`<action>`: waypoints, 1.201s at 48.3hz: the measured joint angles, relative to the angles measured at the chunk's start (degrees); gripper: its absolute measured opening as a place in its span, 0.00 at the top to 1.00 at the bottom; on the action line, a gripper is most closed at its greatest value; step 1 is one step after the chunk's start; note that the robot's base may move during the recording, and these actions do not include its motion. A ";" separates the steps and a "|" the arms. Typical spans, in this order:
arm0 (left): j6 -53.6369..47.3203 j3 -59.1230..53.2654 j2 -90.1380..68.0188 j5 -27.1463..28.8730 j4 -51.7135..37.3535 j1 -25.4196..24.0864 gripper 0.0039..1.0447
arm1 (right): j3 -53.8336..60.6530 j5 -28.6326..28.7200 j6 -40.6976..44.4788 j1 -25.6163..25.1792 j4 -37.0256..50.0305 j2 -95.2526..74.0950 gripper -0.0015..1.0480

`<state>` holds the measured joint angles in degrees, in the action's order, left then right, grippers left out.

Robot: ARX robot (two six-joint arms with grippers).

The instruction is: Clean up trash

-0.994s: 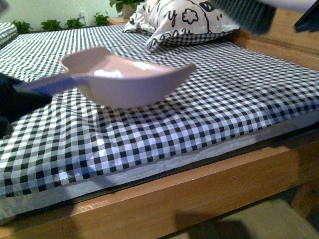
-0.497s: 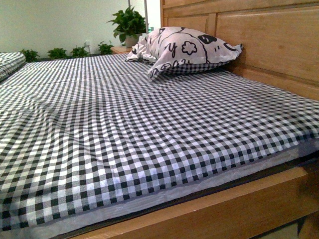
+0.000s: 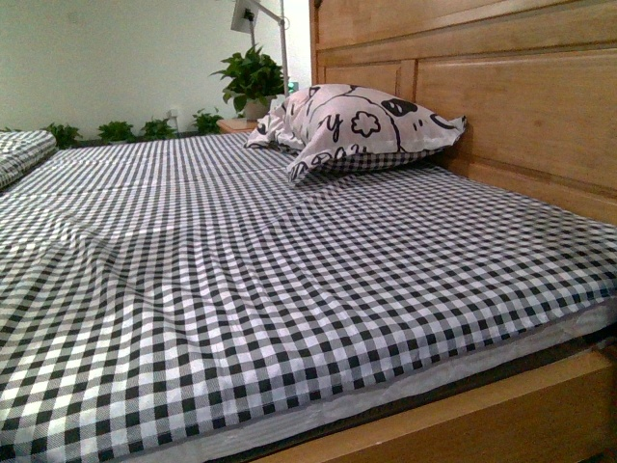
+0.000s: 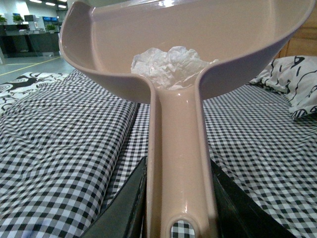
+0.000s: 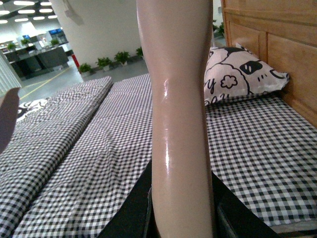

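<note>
In the left wrist view my left gripper is shut on the handle of the pink dustpan, held above the checkered bed. The trash, a crumpled white paper wad, lies inside the pan near the handle. In the right wrist view my right gripper is shut on the pink brush handle, which stands upright; the bristles are out of view. An edge of the dustpan shows in that view too. Neither gripper nor tool shows in the front view.
The bed's black-and-white checkered sheet fills the front view. A patterned pillow lies against the wooden headboard. Potted plants stand behind. The wooden bed frame edge runs along the front.
The dustpan and brush have left the front view since about two seconds ago, and the view has shifted slightly upward.
</note>
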<state>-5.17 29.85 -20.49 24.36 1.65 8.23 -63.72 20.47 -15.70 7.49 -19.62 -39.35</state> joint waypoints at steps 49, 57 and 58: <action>1.84 -3.91 1.49 3.98 -1.97 3.76 0.73 | 4.46 -6.10 0.39 -0.26 2.16 3.82 0.81; 1.84 -3.91 1.49 3.96 -1.97 3.76 0.73 | 4.46 -6.10 0.39 -0.26 2.16 3.82 0.81; 1.84 -3.91 1.49 3.98 -1.97 3.76 0.73 | 4.46 -6.10 0.39 -0.26 2.16 3.82 0.81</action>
<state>-3.33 25.93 -19.00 28.34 -0.32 11.99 -59.27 14.37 -15.31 7.22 -17.45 -35.53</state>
